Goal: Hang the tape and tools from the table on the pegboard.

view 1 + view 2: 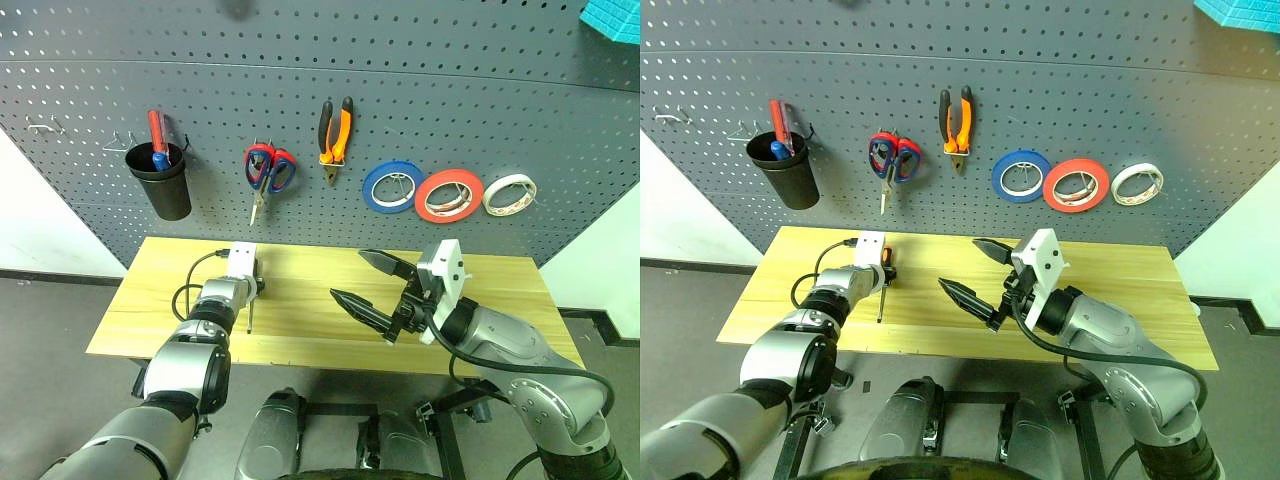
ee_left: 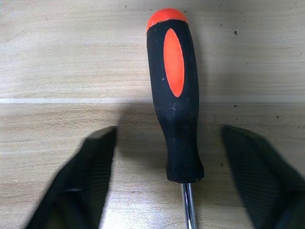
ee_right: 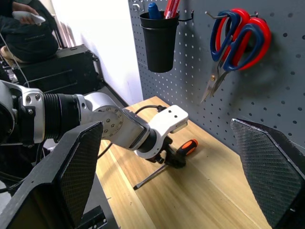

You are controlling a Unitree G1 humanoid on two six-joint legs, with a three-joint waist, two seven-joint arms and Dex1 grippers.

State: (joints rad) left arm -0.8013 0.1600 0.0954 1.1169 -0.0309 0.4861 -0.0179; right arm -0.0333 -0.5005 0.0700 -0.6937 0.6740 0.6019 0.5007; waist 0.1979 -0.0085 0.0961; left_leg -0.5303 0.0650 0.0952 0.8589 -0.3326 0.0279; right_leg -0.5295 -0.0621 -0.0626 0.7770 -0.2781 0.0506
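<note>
A screwdriver (image 2: 174,95) with an orange-and-black handle lies flat on the light wooden table (image 1: 480,290), near its left end. My left gripper (image 1: 252,290) points down over it, open, one finger on each side of the handle with a gap on both sides. My right gripper (image 1: 348,275) hovers open above the middle of the table, holding nothing. On the dark grey pegboard (image 1: 450,90) hang the orange-and-black pliers (image 1: 335,130) and the wide red tape (image 1: 422,195).
On the pegboard also hang a black cup (image 1: 165,185) with pens, red-and-blue-handled scissors (image 1: 270,168), a blue roll (image 1: 370,188) and a white roll (image 1: 490,195). A person (image 3: 24,28) sits beyond the table's left end.
</note>
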